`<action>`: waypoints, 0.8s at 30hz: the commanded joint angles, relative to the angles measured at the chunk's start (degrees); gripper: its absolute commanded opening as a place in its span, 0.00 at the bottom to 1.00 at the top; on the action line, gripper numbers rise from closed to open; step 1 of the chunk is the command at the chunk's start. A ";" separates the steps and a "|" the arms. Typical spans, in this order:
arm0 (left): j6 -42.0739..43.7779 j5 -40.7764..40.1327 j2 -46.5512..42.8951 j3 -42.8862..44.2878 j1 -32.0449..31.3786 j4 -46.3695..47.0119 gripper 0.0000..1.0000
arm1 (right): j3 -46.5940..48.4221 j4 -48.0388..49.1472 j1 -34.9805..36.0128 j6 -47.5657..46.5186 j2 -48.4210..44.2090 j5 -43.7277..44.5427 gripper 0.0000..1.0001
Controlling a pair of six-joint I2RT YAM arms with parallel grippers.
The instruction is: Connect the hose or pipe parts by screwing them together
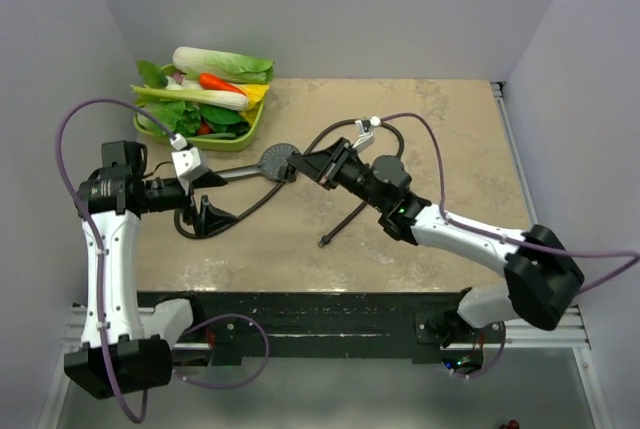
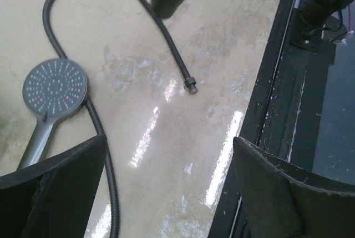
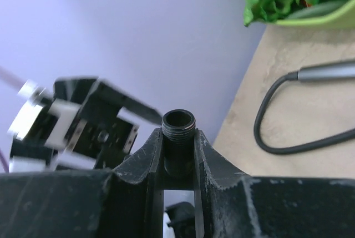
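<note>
Table point(image 1: 460, 149): glossy beige marbled top with a black rail point(image 1: 330, 314) along the near edge and pale lilac walls all round.
Left gripper point(image 2: 169, 143): fingers spread wide, nothing between them.
Hose point(image 2: 173, 49): snakes across the table; its end nut point(image 2: 192, 88) lies loose ahead of the left fingers.
Shower head point(image 1: 280, 159): flat on the table, face up, handle end beside one left finger.
Right gripper point(image 3: 178, 132): fingers pinched onto a dark threaded fitting point(image 3: 178, 120), just beside the round face.
Far corner: green tray point(image 1: 245, 137) heaped with vegetables.

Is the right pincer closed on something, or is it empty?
Shut: the right pincer grips a dark threaded fitting between its fingers in the wrist view.
</note>
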 commanded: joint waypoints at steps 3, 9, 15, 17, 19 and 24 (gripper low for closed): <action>5.83 16.80 -9.12 -6.09 -0.06 6.65 0.99 | 0.81 21.84 2.95 20.64 7.13 5.40 0.00; 24.28 23.41 -6.95 -7.69 1.00 -1.52 0.99 | 2.92 28.52 6.29 23.63 10.30 10.41 0.00; 30.18 29.03 -5.98 -7.35 4.86 -1.52 0.99 | 3.98 34.84 9.98 24.86 14.61 15.42 0.00; 30.97 30.18 -5.63 -6.55 6.18 -1.35 0.99 | 4.68 38.09 10.87 24.95 16.80 16.56 0.00; 32.37 30.27 -5.10 -5.32 6.36 -1.35 0.99 | 5.82 39.42 11.75 25.48 18.21 16.83 0.00; 36.42 30.18 -6.15 -2.17 8.56 -1.43 0.99 | 7.41 40.65 12.28 26.53 21.11 16.57 0.00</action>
